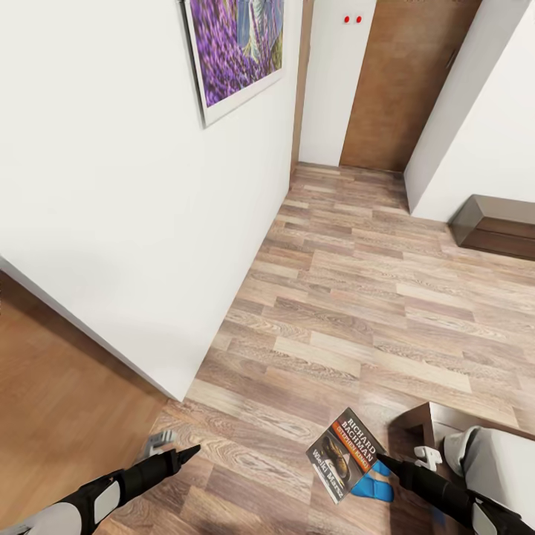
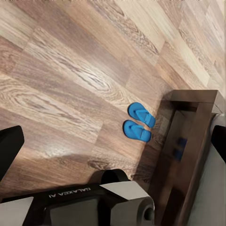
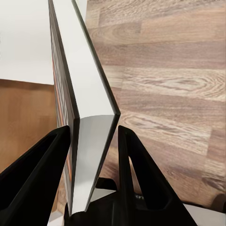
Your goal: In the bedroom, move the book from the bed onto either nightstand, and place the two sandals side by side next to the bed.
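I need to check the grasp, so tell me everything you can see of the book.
The book is a thick hardcover with a dark cover, an orange band, white lettering reading Richard Bachman and a small picture of a shoe. It is held above the wood floor, tilted, cover facing the head camera, by the right gripper at one edge. In the right wrist view the two black fingers close on it edge-on, its white pages closed in a solid block between them. Nothing else touches it.

Book (image 1: pixel 343 454): dark cover, orange band, white lettering; sandals (image 2: pixel 138 123): bright blue; floor (image 1: pixel 357 297): brown wood-plank grain, light and dark boards; wall (image 1: pixel 111 148): white; picture (image 1: pixel 236 44): purple lavender, white frame; gripper fingers (image 3: pixel 42 165): black.
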